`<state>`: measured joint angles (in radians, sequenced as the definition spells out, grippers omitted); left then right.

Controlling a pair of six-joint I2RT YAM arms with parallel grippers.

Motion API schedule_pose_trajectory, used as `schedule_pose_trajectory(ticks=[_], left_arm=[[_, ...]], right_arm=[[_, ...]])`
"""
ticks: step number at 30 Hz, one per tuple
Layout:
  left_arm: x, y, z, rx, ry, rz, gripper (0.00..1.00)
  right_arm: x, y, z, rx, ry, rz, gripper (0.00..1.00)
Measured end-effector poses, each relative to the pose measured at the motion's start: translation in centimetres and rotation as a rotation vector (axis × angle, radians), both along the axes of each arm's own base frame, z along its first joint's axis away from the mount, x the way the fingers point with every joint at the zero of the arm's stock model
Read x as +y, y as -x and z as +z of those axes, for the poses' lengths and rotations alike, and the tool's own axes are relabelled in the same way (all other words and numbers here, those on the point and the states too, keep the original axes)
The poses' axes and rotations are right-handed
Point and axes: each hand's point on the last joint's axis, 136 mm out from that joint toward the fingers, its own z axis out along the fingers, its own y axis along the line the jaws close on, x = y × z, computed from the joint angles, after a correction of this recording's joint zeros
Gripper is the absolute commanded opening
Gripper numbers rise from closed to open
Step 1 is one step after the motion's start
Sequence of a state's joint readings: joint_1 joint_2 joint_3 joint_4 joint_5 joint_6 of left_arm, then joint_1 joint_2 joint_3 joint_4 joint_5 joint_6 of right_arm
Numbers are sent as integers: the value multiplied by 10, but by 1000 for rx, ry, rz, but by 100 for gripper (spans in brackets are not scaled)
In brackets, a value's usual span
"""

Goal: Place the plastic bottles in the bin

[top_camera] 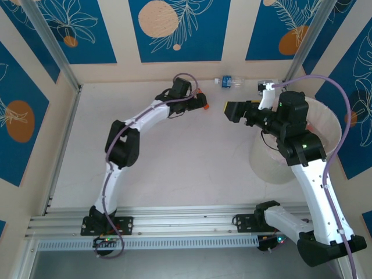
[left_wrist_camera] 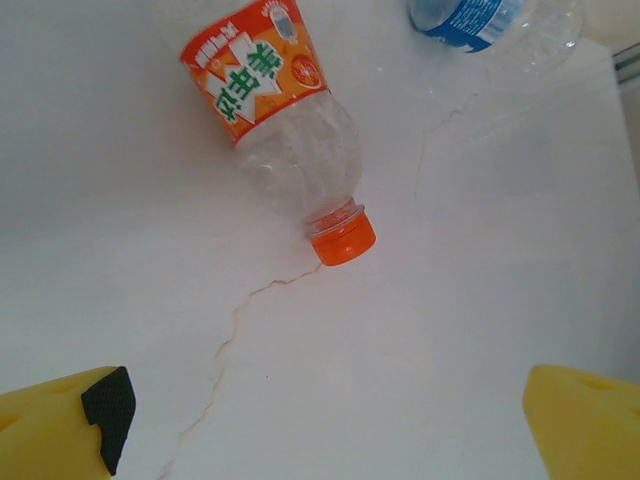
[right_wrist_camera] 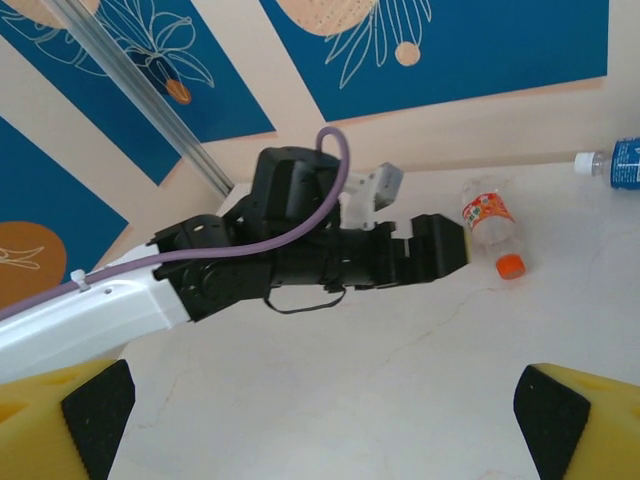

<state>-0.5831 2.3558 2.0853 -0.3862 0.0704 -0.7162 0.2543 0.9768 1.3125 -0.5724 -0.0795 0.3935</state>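
Left tool (left_wrist_camera: 322, 405): the jaws are spread to their full width with nothing between them. The yellow pads hang over the bare counter (left_wrist_camera: 470, 300).
Orange-label bottle (left_wrist_camera: 285, 110): lies on its side on the counter, just ahead of the left tool and slightly left of its centre line. Its orange cap (left_wrist_camera: 343, 238) points back toward the tool.
Step in hand (judged): approach and grasp of the orange-label bottle by the left tool.
Grasp method (advice): advance until the clear body sits between the pads, not the narrow neck. Turn the wrist slightly so the jaws close square across the slanted body. Lower until the pads straddle it close to the counter, then close.
Hazard (judged): an empty bottle is light. A one-sided touch may roll it or push it away.
Blue-label bottle (left_wrist_camera: 470, 18): further ahead of the left tool and to its right, apart from the orange-label bottle.
Right tool (right_wrist_camera: 320, 410): the jaws are wide apart and empty. It hovers over the counter, facing the left tool.
Bin (top_camera: 332, 125): directly behind the right tool, under the right arm (top_camera: 314, 186), and well apart from the left tool.
Bin contents: cannot be told, because the arm covers most of the interior.
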Motion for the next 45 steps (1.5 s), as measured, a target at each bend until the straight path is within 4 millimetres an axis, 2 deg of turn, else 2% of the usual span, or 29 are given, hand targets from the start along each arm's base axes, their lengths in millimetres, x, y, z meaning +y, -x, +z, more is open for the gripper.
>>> schedule_pose_trajectory(ticks=[5, 11, 17, 19, 23, 31, 40, 45], left_arm=[[-20, -24, -15, -17, -52, 65, 100], [-30, -57, -24, -134, -98, 157, 100], [-22, -59, -71, -131, -213, 156, 100], [-19, -58, -78, -134, -247, 141, 100], [-19, -60, -77, -159, -278, 115, 99], [-4, -66, -82, -146, -307, 108, 72], [5, -72, -84, -136, -295, 87, 28], [2, -72, -83, -148, -305, 46, 20]], right_arm=[[2, -1, -4, 3, 17, -14, 100], [1, -1, -6, 7, 29, -31, 99], [-3, 5, -7, 12, 40, -48, 99], [-3, 7, -7, 9, 40, -47, 100], [0, 3, -14, 30, 50, -41, 100], [11, -1, -25, 55, 77, -20, 99], [8, -1, -23, 44, 90, -40, 100], [7, -1, -23, 37, 98, -46, 100]])
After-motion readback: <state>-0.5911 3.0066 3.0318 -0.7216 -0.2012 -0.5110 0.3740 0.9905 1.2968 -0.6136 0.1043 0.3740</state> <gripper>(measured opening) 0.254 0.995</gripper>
